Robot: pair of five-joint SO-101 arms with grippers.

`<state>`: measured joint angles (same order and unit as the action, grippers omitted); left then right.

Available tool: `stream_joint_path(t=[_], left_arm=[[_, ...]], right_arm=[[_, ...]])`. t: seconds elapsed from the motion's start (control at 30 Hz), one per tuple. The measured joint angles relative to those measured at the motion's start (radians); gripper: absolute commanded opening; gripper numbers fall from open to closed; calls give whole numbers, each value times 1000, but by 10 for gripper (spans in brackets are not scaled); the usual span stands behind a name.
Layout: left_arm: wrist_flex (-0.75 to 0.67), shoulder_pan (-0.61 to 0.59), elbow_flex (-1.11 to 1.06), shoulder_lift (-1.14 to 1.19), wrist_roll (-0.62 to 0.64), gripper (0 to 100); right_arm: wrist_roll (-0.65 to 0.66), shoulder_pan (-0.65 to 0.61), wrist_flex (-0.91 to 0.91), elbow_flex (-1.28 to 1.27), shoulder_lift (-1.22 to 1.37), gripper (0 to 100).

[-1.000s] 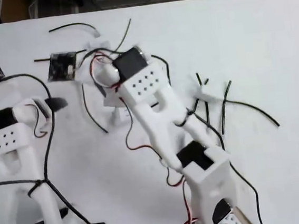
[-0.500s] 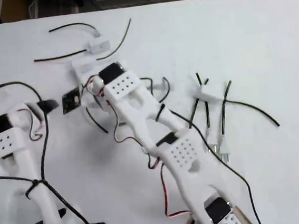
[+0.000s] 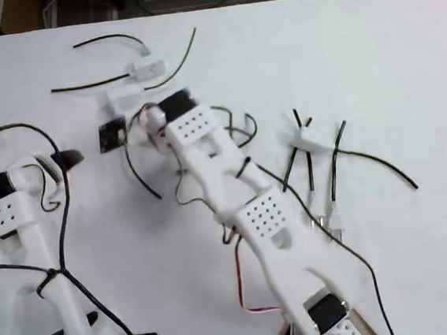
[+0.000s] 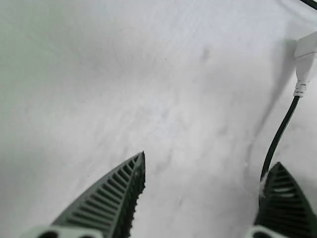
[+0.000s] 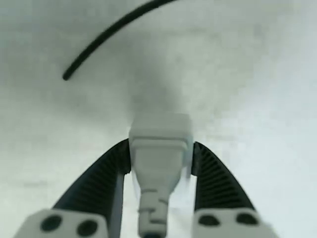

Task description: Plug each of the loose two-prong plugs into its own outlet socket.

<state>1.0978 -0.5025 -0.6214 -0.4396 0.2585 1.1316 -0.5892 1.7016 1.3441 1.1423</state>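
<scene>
The right gripper point(image 5: 161, 146) is pinching a boxy white plastic connector point(image 5: 159, 130) between ribbed dark fingers on the matte table point(image 5: 257, 74). The left gripper point(image 4: 209, 161) is hovering over that table, fingers spread.

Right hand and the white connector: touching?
Touching. Right wrist view: the right hand has its fingers flush against both sides of the white connector, no gap.

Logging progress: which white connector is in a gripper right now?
The white connector clamped between the right gripper's fingers. The other connector beside the open left gripper and the two-prong plug off to the right lie loose, untouched.
</scene>
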Motion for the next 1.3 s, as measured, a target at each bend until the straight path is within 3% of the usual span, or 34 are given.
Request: stream_joint_path(t=[0.27, 0.5, 0.67, 0.73, 0.93, 1.3], left_arm=[[-64, 0, -66, 0, -2, 369], [-272, 43, -227, 0, 78, 369], [-364, 97, -273, 0, 81, 369], [-402, 101, -290, 0, 83, 369], [-427, 101, -296, 0, 84, 369], [-427, 101, -296, 0, 84, 369]], right_arm=[[-201, 146, -397, 77, 3, 18], [-72, 180, -523, 78, 46, 26], [-155, 253, -712, 77, 120, 255], [-206, 278, -753, 77, 141, 266], [-253, 285, -758, 77, 143, 260], [-279, 433, -446, 77, -161, 261]])
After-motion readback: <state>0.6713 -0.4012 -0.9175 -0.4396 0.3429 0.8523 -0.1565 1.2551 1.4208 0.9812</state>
